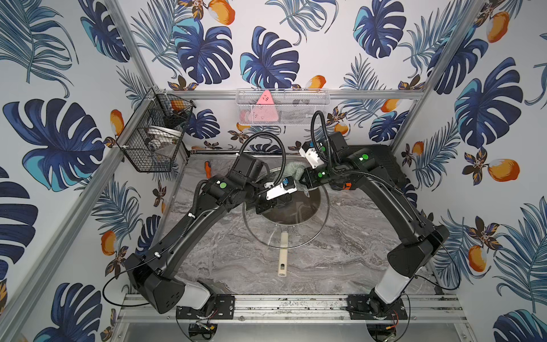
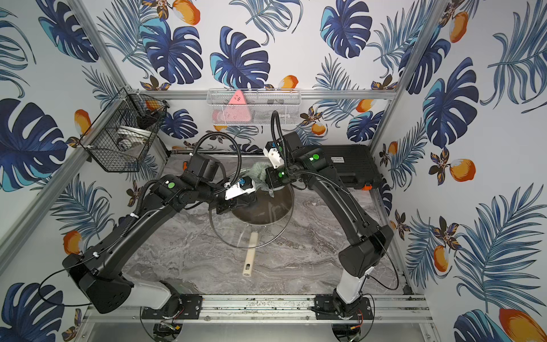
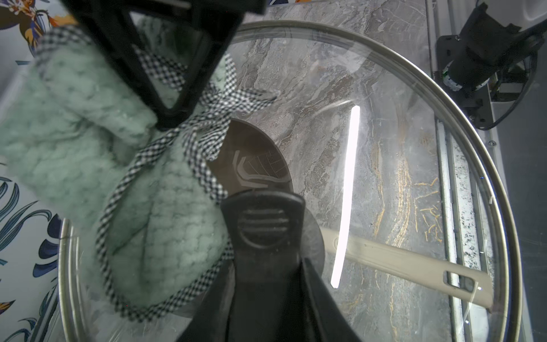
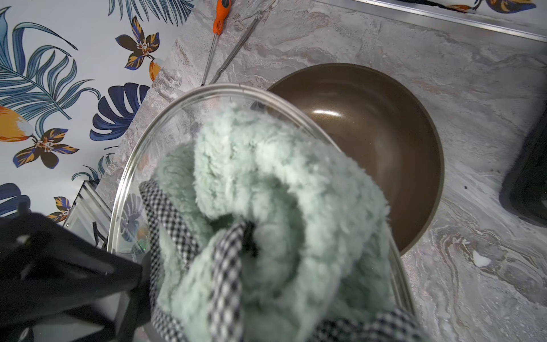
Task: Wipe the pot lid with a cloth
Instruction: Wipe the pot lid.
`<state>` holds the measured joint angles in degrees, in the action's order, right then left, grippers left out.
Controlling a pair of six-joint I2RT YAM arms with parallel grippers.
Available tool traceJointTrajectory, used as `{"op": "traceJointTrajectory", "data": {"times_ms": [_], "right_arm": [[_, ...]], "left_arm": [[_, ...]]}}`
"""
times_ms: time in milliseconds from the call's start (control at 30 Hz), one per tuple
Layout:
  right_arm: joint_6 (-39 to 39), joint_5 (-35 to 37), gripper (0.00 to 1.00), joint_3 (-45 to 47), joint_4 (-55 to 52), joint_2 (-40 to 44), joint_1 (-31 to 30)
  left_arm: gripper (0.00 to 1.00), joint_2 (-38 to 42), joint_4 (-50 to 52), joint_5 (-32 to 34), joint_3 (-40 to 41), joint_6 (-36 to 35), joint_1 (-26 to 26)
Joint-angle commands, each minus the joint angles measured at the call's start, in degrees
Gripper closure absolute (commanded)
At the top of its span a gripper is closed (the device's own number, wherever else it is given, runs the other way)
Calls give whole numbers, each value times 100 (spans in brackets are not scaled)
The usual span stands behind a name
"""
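Note:
The pot lid point(image 1: 310, 229) point(image 2: 266, 234) point(image 3: 384, 148) is a large round glass disc with a thin metal rim, held tilted above the table. My left gripper point(image 1: 268, 207) point(image 3: 266, 266) is shut on its black handle point(image 3: 262, 225). The cloth point(image 1: 291, 170) point(image 2: 259, 168) point(image 3: 165, 231) point(image 4: 266, 177) is mint green with checked trim. It is bunched in my shut right gripper point(image 1: 303, 180) and lies against the glass on the same side as the handle, near the far rim. The cloth hides the right fingertips in the right wrist view.
A brown pan point(image 1: 296, 208) point(image 4: 370, 142) with a cream handle point(image 1: 282, 257) sits on the marble table under the lid. An orange screwdriver point(image 4: 219, 17) and metal tongs point(image 4: 236, 50) lie at the far left. A black case point(image 1: 381, 160) sits at the far right. Two wire baskets point(image 1: 154, 133) point(image 1: 302, 109) hang on the walls.

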<state>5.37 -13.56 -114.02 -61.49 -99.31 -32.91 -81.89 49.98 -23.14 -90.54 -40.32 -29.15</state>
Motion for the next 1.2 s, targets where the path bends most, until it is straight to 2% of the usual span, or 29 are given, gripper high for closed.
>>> {"op": "traceJointTrajectory", "data": {"times_ms": [0,467,833,967,1167], "right_arm": [[33,180,100,267,-212,206,12],[260,-190,100,1777,163,1248,-11],[372,-1363,100,2632,835,1527,-120],[469,-1116,100,2846,865,1716,-121],[733,148,100,3214,587,2216,-4]], "left_arm": [[100,-69,-1138,32,-234,345,60],[100,-793,-1579,847,-644,1341,89],[100,-1281,-1577,1259,-939,2014,76],[100,-1412,-1586,1518,-976,2314,76],[100,-1764,-1344,1850,-1198,3060,65]]}}
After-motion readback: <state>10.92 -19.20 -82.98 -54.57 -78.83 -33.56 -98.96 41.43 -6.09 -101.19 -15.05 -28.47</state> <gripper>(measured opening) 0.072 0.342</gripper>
